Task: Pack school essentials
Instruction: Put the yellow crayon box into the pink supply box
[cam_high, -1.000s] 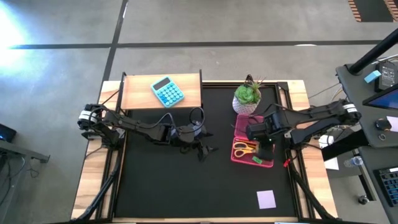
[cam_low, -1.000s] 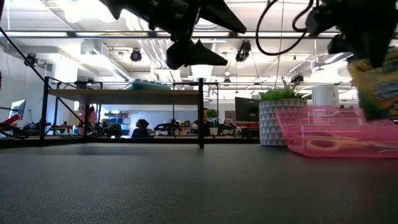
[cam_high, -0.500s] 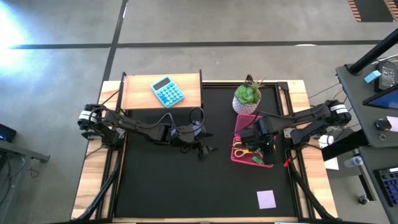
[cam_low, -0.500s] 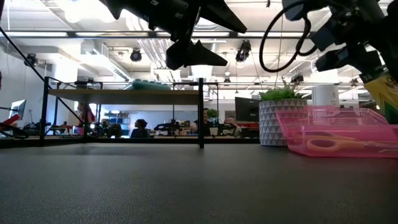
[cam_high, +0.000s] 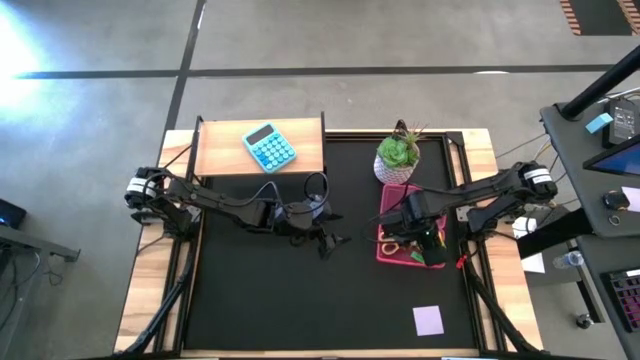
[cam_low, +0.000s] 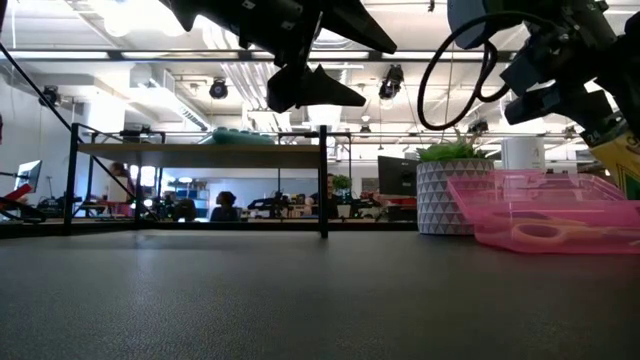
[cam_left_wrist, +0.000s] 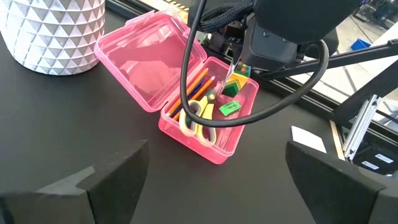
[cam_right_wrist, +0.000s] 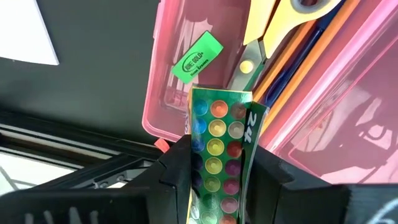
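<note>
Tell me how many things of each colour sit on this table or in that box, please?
Pink: 1, the open case
Green: 2, eraser, plant
Yellow: 2, scissors, crayon box held by the right gripper
Light blue: 1, calculator
Lilac: 1, notepad
Pencils in the case: too bunched to count
Total: 7

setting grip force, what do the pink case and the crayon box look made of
Pink case: looks like translucent glossy plastic; the mat shows through its open lid and light glints on it. Crayon box, held in the right claw: likely thin printed card, glossy, with a sharp folded top edge.
</note>
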